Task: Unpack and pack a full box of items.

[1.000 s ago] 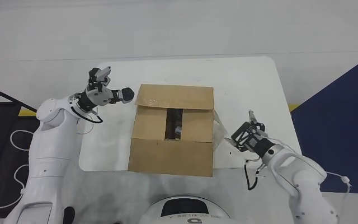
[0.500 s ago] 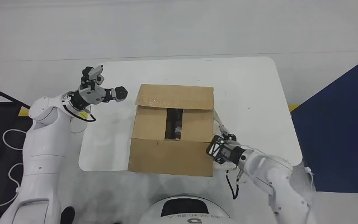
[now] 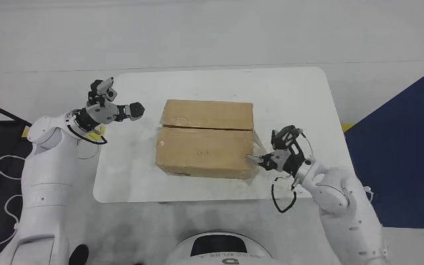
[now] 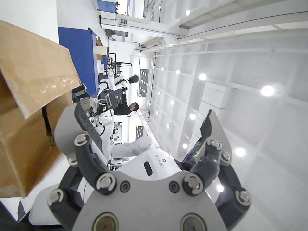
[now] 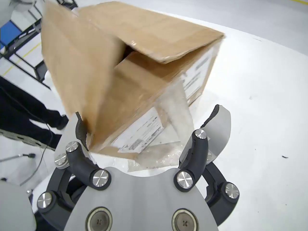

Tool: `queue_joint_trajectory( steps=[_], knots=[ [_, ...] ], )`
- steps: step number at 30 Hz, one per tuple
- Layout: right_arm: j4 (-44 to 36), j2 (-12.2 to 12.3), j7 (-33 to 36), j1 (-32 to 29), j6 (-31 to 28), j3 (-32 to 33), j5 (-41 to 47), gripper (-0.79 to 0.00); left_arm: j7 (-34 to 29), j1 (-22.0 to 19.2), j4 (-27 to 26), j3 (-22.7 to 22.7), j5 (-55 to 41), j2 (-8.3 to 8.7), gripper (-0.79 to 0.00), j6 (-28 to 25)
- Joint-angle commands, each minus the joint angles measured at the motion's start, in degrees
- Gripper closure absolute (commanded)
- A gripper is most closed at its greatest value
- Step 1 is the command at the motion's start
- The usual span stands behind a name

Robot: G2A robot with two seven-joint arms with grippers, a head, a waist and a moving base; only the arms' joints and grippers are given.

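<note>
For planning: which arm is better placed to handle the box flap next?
Right, probably: the right end effector is open at the box flap; the left end effector is apart from it.

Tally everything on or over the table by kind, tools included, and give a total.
Cardboard box: 1
Clear plastic sheet: 1
Tools: 2 (left tool, right tool)
Total: 4

We see box (image 3: pixel 205 138) mid-table (image 3: pixel 291 93); left gripper (image 3: pixel 136 109) left of it, apart; right gripper (image 3: pixel 262 160) at its near-right corner, beside plastic film (image 5: pixel 178 111).
</note>
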Motion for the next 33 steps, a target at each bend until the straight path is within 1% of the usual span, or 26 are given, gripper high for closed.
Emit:
queue_joint_trajectory(
  steps=[1, 3, 5, 8, 11, 16, 19, 23, 26, 28, 31, 33],
  knots=[
    [0.14, -0.07, -0.07, 0.98, 3.01, -0.76, -0.64, -0.785, -0.05, 0.22, 0.3, -0.27, -0.07, 0.11, -0.785, -0.18],
    [0.08, -0.21, -0.99, 1.52, 7.35, -1.73, -3.2, -0.785, -0.16, 0.59, 0.54, -0.82, -0.63, 0.25, -0.785, -0.4],
    [-0.5, -0.36, -2.38, 1.66, 9.83, -3.24, -5.46, -0.785, -0.28, 0.9, 0.62, -1.17, -0.83, 0.38, -0.785, -0.51],
    [-1.15, -0.48, -4.35, 1.69, 12.03, -5.15, -8.81, -0.785, -0.31, 1.27, 0.66, -1.51, -0.89, 0.55, -0.785, -0.56],
    [-1.9, -0.6, -6.97, 1.25, 13.52, -6.46, -10.28, -0.785, -0.22, 1.52, 0.54, -1.81, -0.93, 0.71, -0.785, -0.58],
    [-2.61, -0.97, -11.37, 0.46, 19.33, -8.0, -12.61, -0.785, -0.17, 1.91, -0.15, -1.95, -0.93, 0.91, -0.785, -0.56],
    [-1.72, -1.28, -12.41, 1.29, 23.4, -10.17, -16.09, -0.785, 0.04, 2.07, -1.44, -1.5, -1.3, 0.91, -0.785, -0.62],
    [0.65, -1.83, -14.25, 3.23, 28.98, -12.24, -17.68, -0.785, 1.12, 2.07, -3.57, -0.14, -1.55, 0.72, -0.785, -0.97],
    [1.87, -2.16, -16.14, 3.85, 30.37, -13.62, -17.28, -0.785, 2.28, 1.79, -4.4, 0.83, -2.18, 0.53, -0.785, -1.19],
    [1.04, -2.17, -18.23, 2.89, 30.67, -13.11, -16.99, -0.785, 2.76, 1.55, -4.68, 1.51, -1.98, 0.46, -0.785, -1.28],
    [-1.47, -2.05, -21.46, -0.38, 32.86, -11.13, -18.02, -0.785, 3.2, 1.24, -4.83, 2.35, -1.17, 0.45, -0.785, -1.07],
    [-3.26, -1.92, -22.87, -2.85, 33.24, -9.1, -17.14, -0.785, 3.38, 0.99, -4.93, 2.83, 0.14, 0.53, -0.785, -1.12]
  ],
)
